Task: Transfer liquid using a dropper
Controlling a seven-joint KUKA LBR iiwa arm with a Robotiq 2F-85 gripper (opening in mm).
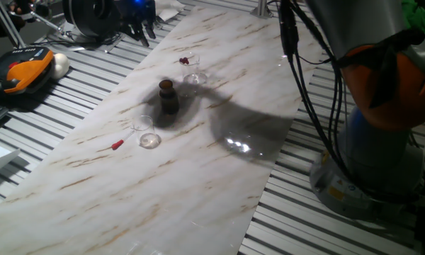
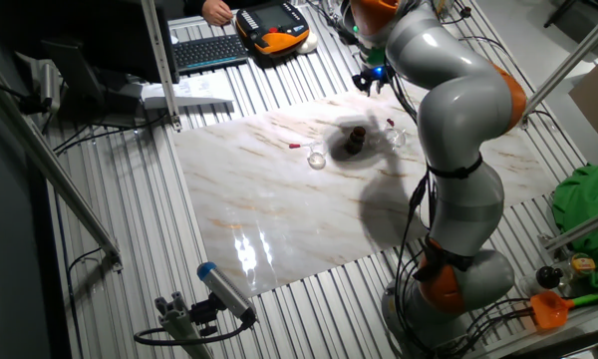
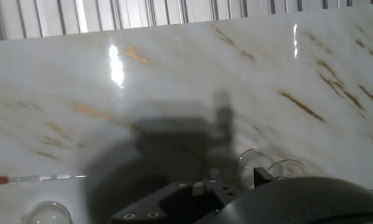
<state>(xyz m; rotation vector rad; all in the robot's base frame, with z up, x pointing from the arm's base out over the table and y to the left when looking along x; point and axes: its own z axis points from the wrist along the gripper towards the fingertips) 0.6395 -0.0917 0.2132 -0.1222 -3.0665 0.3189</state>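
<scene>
A dropper (image 1: 120, 144) with a red bulb lies flat on the marble board (image 1: 163, 191), next to a small clear glass dish (image 1: 149, 140). A brown bottle (image 1: 168, 97) stands upright mid-board. A clear glass beaker sits beyond it, with something red (image 1: 186, 61) at its rim. My gripper (image 1: 140, 32) hangs well above the things on the board, its fingers apart and empty. The hand view shows the dropper (image 3: 37, 178), the near dish (image 3: 46, 214) and the beaker. The other fixed view shows the gripper (image 2: 369, 82), bottle (image 2: 356, 140) and dropper (image 2: 297, 146).
The board lies on a slatted metal table (image 1: 78, 92). An orange teach pendant (image 1: 21, 74) and a keyboard (image 2: 209, 50) lie off the board. The robot base (image 1: 382, 142) and its cables stand on the other side. A green cloth (image 2: 588, 199) lies near the base.
</scene>
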